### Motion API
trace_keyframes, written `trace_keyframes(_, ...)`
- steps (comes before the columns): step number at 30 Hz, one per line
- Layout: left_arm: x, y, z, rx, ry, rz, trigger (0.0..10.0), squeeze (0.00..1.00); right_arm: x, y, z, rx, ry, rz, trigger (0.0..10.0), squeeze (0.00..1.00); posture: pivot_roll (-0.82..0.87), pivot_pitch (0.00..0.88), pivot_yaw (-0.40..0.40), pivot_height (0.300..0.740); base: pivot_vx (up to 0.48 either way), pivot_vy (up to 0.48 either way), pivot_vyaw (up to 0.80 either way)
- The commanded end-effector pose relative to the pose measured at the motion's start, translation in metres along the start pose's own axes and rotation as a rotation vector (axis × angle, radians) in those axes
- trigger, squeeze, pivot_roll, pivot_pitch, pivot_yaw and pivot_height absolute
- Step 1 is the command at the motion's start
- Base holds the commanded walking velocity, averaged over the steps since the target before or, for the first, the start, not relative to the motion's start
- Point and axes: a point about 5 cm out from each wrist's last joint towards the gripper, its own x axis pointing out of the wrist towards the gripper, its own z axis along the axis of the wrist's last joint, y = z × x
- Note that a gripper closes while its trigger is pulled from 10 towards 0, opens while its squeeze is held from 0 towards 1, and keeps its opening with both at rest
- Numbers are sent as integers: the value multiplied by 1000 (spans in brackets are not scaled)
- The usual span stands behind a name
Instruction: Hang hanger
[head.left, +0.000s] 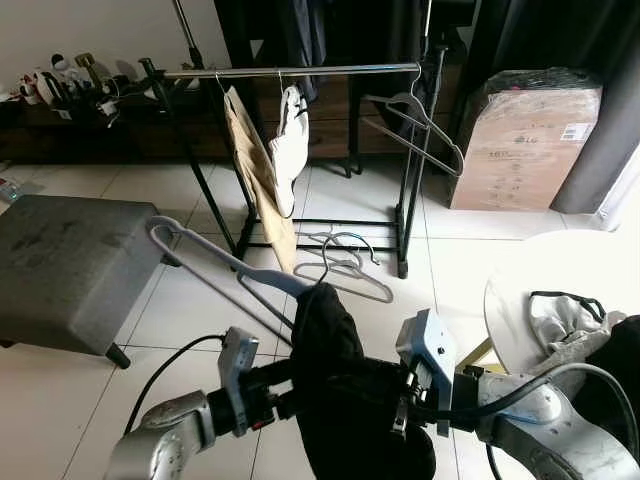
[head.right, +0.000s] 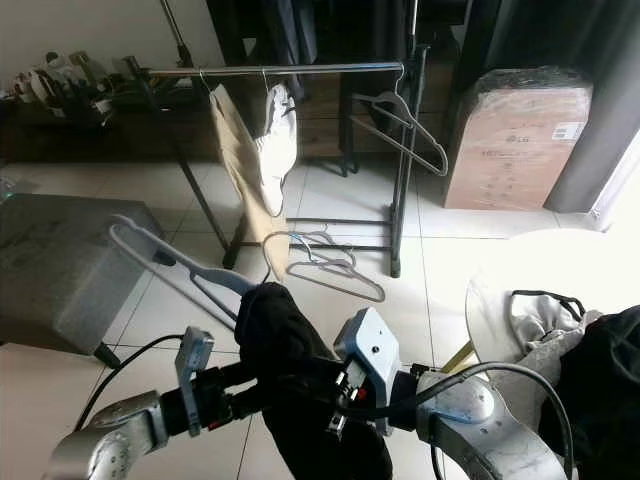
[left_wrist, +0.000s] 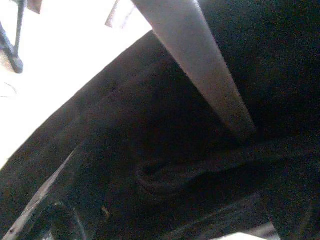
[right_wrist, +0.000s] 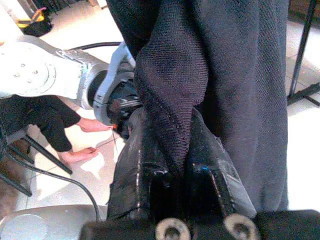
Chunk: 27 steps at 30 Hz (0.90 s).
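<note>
Not hung yet: the grey hanger (head.left: 215, 258) was low in front of the robot, well short of the clothes rail (head.left: 300, 70), its bare shoulder end pointing toward the grey ottoman (head.left: 70, 265) and its other end buried in a black garment (head.left: 345, 385) draped thick and heavy over it. Both arms were in on it from either side. The right gripper (right_wrist: 172, 150) had its two fingers pinched on a twisted fold of that dark, coarse-woven cloth, plain in the right wrist view. The left gripper (head.left: 285, 385) reached into the garment from the other side, and whether its fingers were spread or closed I couldn't tell; its wrist view was mostly black fabric with a smooth pale bar of the hanger crossing it. By my reading, the whole carry to the rail and the hooking-on were still to come. The rail was a thin shiny metal tube on a black frame, with a tan garment (head.left: 258, 170) and a white one (head.left: 290, 145) hanging limp near its middle, an empty wire hanger (head.left: 415, 120) at its right end, and more spare hangers (head.left: 345, 265) tangled on the glossy tiled floor (head.left: 180, 310) under it.
</note>
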Motion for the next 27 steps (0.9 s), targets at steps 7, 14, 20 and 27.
trace_keyframes(7,-6,16,0,30,-89,191,10000,0,-2,6,9,-29,-43,27,0,0,-172,165,62,740,0,0,0)
trace_keyframes(14,-19,19,-5,50,-112,269,10000,0,-6,0,8,-35,-39,-10,0,0,-164,148,65,740,0,0,0)
trace_keyframes(20,-36,40,-2,73,-197,545,10000,0,-7,-4,7,-36,-33,-29,0,0,-155,151,64,740,0,0,0)
trace_keyframes(27,-27,21,0,-3,-194,322,10000,0,-5,2,0,-39,3,5,0,0,-158,148,62,740,0,0,0)
